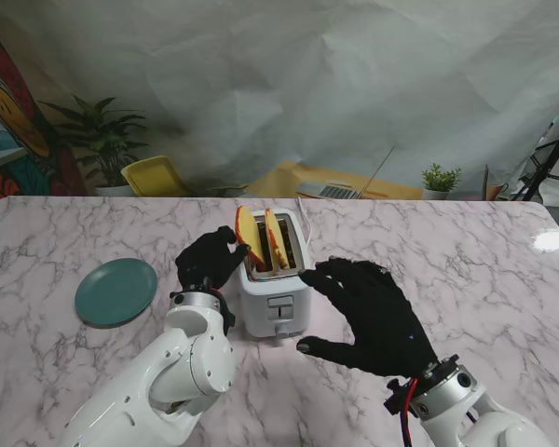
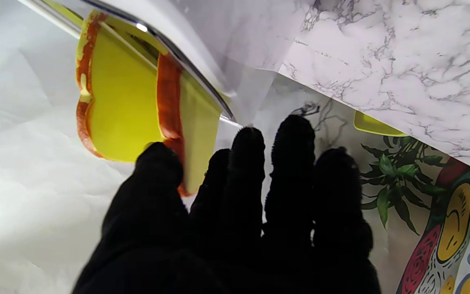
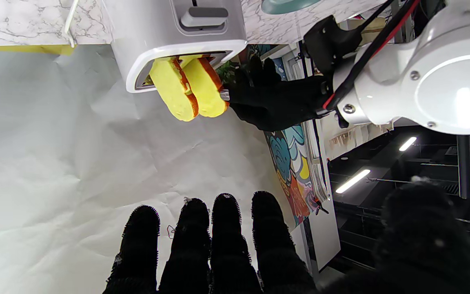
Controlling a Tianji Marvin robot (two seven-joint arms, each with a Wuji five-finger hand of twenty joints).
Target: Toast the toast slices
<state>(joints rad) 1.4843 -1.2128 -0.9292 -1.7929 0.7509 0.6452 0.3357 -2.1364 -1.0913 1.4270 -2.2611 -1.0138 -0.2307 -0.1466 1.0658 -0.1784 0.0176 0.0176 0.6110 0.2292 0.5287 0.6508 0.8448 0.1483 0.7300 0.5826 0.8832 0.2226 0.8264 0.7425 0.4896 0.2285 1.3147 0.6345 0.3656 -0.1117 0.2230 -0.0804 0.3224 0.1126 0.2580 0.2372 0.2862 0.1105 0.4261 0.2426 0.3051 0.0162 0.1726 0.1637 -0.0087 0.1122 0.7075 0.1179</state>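
**Spotter:** Left to right, what's on the table?

**Me:** Teal plate (image 1: 116, 291) toward my left edge, bare. Then my left hand (image 1: 208, 261), thumb and fingers (image 2: 159, 171) opening to release the left toast slice (image 1: 247, 233). That slice stands tall in the left slot of the white toaster (image 1: 275, 289), mid-table. The second slice (image 1: 278, 240) sits in the other slot, also sticking up. My right hand (image 1: 373, 317) hovers just right of the toaster, fingers (image 3: 227, 228) spread, holding nothing.

**Spotter:** How will the slices handle?

**Me:** I'd guess light and fairly stiff, a moulded look, smooth faces that may slip. Best held at the top crust edge, face to face. Lever (image 1: 280, 302) is still up; I judge that press comes next, once both slices settle.
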